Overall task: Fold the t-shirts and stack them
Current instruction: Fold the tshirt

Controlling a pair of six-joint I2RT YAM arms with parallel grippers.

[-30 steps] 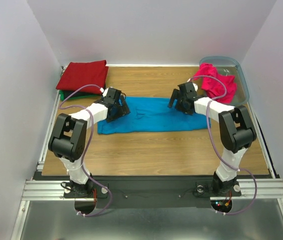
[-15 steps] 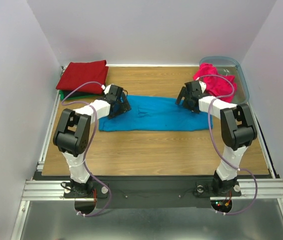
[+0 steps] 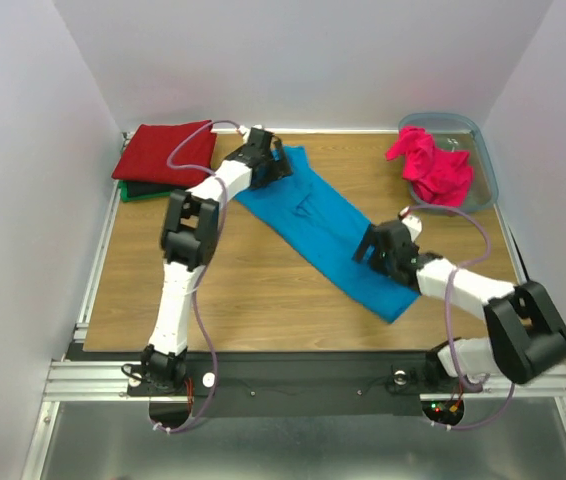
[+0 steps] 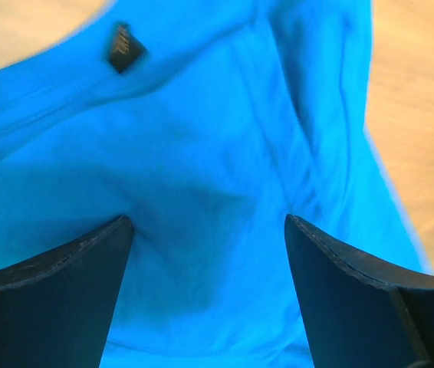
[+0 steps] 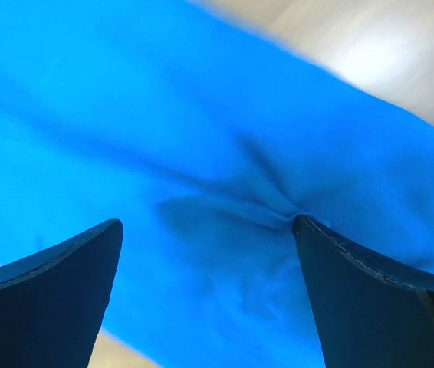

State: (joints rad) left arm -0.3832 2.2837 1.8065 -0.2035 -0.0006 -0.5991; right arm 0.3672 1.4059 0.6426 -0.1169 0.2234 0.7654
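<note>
Left gripper [image 4: 208, 224]: jaws are being held wide, tips being pressed onto the blue t-shirt [image 3: 328, 225] at its end near the desk's [image 3: 263, 300] far edge. Right gripper [image 5: 208, 222]: likewise wide, being pressed onto the other end toward the near right corner, with cloth puckering at 1 tip. The shirt is lying diagonally as 1 long band. It is being judged soft, light, limp and apt to slide on wood; hem corners are being favoured as pinch points. Sleeves and layer count are being hidden by folds, and both wrist views are blurred.
</note>
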